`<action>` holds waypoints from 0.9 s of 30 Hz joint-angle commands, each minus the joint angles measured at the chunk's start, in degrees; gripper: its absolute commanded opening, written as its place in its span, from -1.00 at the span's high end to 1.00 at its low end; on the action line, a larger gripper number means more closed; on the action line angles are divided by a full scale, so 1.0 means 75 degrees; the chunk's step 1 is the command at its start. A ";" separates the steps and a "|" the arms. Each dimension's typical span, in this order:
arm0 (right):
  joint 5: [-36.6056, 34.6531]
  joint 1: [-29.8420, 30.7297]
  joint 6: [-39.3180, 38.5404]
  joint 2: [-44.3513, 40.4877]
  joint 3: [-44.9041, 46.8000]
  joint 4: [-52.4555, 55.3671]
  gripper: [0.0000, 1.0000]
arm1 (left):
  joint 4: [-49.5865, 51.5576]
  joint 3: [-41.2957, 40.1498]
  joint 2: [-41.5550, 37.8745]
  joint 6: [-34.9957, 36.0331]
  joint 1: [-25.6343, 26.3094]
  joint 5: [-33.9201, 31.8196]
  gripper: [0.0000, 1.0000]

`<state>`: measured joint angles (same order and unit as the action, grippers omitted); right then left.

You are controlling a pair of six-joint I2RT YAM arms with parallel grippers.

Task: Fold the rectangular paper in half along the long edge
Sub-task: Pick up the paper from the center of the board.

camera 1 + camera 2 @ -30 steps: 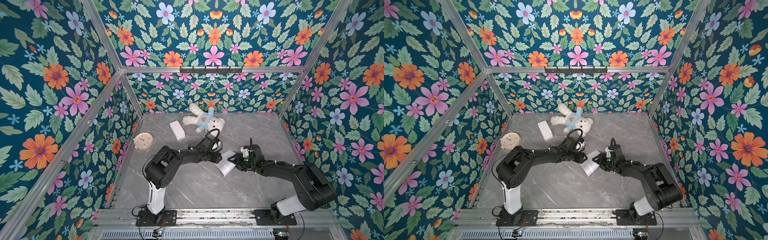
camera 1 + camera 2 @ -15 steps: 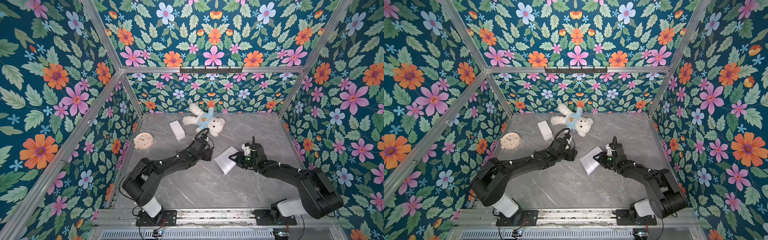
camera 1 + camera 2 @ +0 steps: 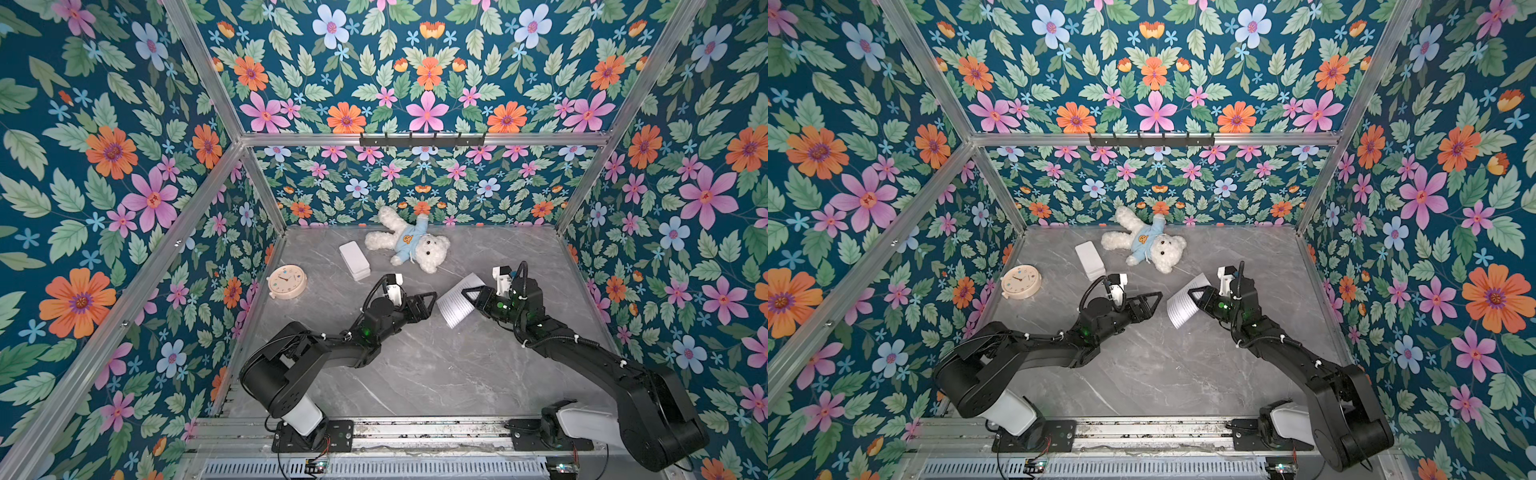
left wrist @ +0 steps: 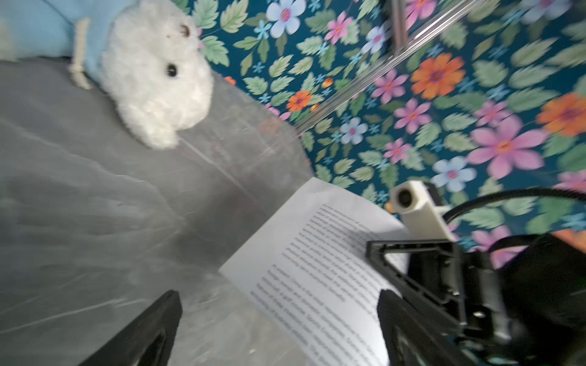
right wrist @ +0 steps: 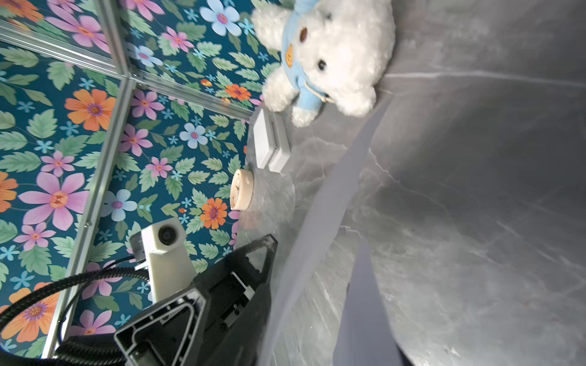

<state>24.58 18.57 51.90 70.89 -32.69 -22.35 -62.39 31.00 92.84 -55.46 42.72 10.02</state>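
The rectangular paper, white with lines of small print on its upper face, hangs tilted well above the grey table. My right gripper is shut on its right edge. In the right wrist view the paper shows edge-on as two bent layers running out from the right gripper. My left gripper stands wide open just left of the sheet, not holding it. In the left wrist view the paper reaches between the spread fingers of the left gripper.
A white teddy bear in a blue top lies at the back of the table. A thick white box sits to its left, and a round cream clock by the left wall. Flowered walls close in three sides.
My left gripper has opened wide and let go of the paper, drawing back to the left. The right gripper keeps the sheet, which has shifted slightly right and away.
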 commanded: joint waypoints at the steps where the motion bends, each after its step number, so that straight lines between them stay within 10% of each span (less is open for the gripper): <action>1: -0.0367 0.0008 -0.0109 -0.0213 -0.0027 -0.0540 0.16 | -0.2335 0.0082 0.0335 -0.2102 0.0032 0.0404 -0.98; 8: -0.0548 0.0002 -0.0206 -0.0254 -0.0110 -0.0672 0.14 | -0.3322 -0.0256 0.0613 -0.4048 0.0227 -0.0357 -0.93; 27: -0.0565 0.0065 0.0053 0.0302 -0.0351 -0.2123 0.14 | -0.4471 0.0122 0.1744 -0.4879 0.0785 -0.1410 -0.83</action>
<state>20.14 18.72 51.94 72.69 -34.68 -35.44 -88.75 31.24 105.95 -90.48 48.51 0.03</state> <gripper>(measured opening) 0.429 0.912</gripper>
